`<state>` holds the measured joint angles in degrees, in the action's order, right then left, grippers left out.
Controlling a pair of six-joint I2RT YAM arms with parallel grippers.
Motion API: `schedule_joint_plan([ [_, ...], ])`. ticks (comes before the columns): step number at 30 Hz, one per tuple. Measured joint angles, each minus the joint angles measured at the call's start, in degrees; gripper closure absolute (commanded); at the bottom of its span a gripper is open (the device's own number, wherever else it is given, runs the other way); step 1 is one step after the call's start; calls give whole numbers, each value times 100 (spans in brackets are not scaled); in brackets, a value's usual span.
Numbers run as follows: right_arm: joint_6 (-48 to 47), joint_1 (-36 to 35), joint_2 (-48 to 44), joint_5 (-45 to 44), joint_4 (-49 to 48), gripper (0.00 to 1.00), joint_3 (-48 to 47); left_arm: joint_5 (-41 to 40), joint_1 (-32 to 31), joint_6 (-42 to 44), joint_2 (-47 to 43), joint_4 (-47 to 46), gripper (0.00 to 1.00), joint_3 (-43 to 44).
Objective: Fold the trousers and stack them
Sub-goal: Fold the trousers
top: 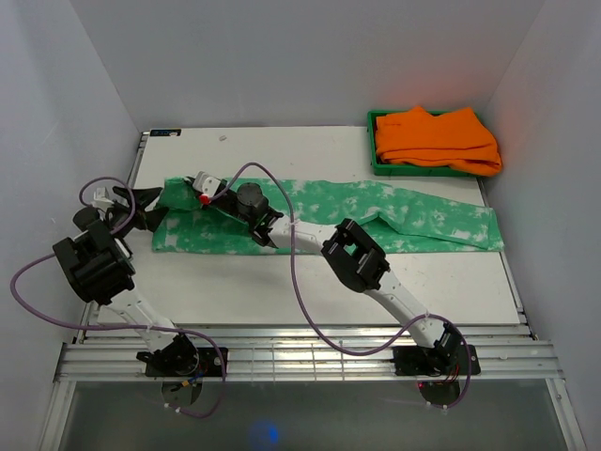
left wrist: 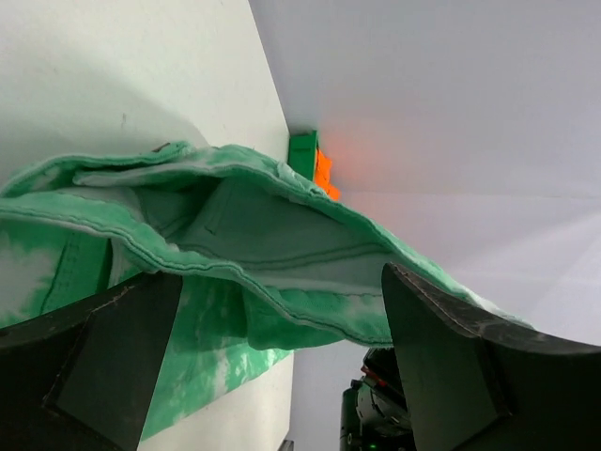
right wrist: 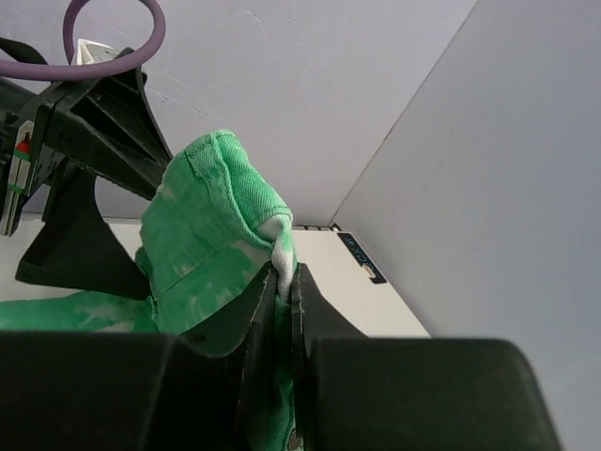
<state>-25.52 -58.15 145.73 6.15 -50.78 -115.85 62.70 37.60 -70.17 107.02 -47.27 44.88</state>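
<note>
The green, white-blotched trousers lie stretched across the table's far half, legs to the right and waistband at the left. My right gripper reaches over to that left end. It is shut on a raised fold of the waistband, which is pinched between its fingers. My left gripper sits at the table's left edge beside the same end. Its fingers are spread wide, with the lifted waistband edge hanging just ahead of them and touching neither.
A green bin holding folded orange garments stands at the back right corner. White walls close in on three sides. The right arm's elbow lies over the middle of the trousers, and purple cables loop near both arms.
</note>
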Motion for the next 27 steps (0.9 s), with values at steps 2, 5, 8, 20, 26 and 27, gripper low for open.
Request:
schedule_joint_plan([
  [2,-63,-2,87,-28,-2,92,-122,-28,-44,-122,-11,-105,2,-87],
  [5,-140,0,133,-39,-11,92,-186,-85,-138,-243,-24,-142,2,-146],
  [8,-197,7,168,-50,-31,92,-245,-221,-258,-319,-31,-208,2,-146],
  [20,-369,0,208,146,-79,92,-240,-975,-647,-686,487,-1126,2,-11],
  [26,-693,-50,317,446,-114,92,-168,-1491,-658,-721,1086,-1893,2,247],
  [27,-752,-68,361,472,-131,87,-168,-1569,-664,-726,1187,-2017,2,267],
])
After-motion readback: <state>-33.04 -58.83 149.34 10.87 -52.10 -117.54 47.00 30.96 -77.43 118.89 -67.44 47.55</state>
